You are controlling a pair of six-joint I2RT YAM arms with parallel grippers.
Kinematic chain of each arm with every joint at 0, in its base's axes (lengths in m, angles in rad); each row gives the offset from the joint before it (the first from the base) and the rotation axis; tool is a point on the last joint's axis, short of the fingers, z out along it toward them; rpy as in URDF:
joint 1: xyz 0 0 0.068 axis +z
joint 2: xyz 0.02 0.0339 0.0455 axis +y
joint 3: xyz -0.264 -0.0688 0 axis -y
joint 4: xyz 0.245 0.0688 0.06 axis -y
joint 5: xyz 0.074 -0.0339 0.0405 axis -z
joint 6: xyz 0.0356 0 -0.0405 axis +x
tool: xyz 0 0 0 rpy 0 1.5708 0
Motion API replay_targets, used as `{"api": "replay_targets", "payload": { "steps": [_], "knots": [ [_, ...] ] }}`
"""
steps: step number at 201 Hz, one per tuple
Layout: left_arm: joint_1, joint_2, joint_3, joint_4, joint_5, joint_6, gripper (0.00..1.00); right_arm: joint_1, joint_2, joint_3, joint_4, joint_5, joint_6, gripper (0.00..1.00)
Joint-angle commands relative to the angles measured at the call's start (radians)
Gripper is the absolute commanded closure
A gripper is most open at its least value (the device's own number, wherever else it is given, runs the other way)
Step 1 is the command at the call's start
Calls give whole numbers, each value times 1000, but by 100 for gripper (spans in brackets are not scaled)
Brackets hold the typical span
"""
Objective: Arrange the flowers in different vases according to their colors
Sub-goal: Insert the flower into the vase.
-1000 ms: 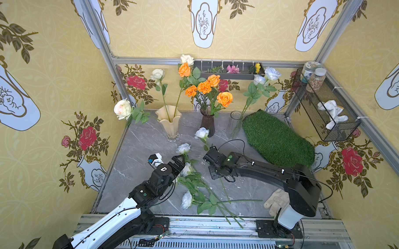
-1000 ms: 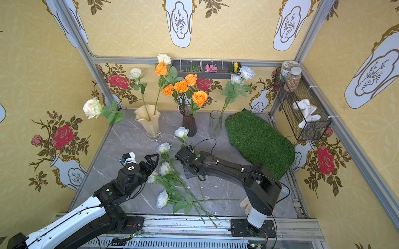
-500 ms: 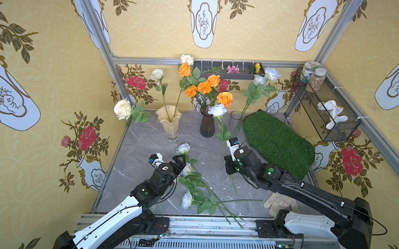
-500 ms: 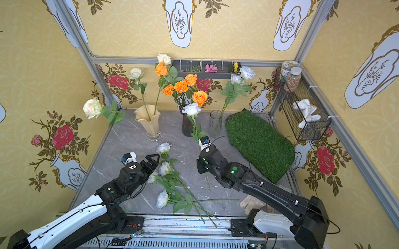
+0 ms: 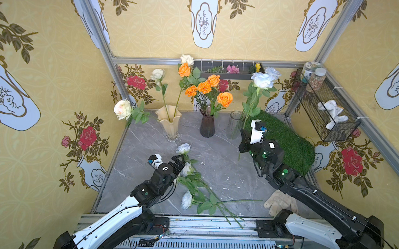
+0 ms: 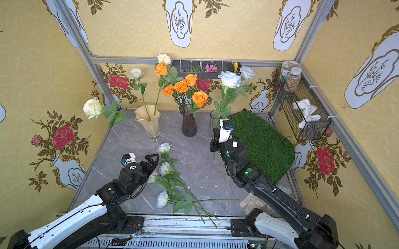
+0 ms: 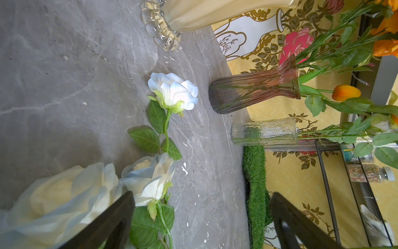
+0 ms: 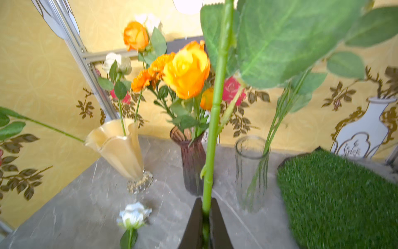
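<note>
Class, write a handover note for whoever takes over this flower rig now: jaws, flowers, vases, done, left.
Right gripper: shut on a pale rose, held upright near the clear vase.
Left gripper: open, above loose roses on the table.
Done: orange flowers in purple vase, cream roses in cream vase, pale ones in clear vase.
Left: place the held rose, sort loose ones; one orange rose is in the cream vase.

Claw [image 8: 205, 224] clamped on upright green stem [image 8: 215, 112].
</note>
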Motion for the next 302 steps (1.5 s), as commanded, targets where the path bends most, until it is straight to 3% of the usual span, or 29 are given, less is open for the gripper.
{"api": "replay_targets", "payload": {
  "steps": [1, 58, 112, 145, 226, 302],
  "knots": [
    [0, -5, -10, 17, -10, 1, 0, -71, 76, 53, 264, 5, -75, 100],
    [1, -9, -15, 19, -16, 4, 0, -199, 367, 162, 692, -22, -154, 100],
    [0, 53, 19, 17, -11, 24, 0, -257, 623, 288, 945, -27, -165, 100],
    [0, 97, 44, 19, -13, 34, 0, -258, 719, 374, 944, -67, -175, 100],
    [0, 141, 66, 24, -16, 49, 0, -272, 790, 314, 914, -49, -143, 100],
    [0, 164, 77, 23, -7, 57, 0, -297, 817, 369, 675, -28, -23, 100]
  ]
}}
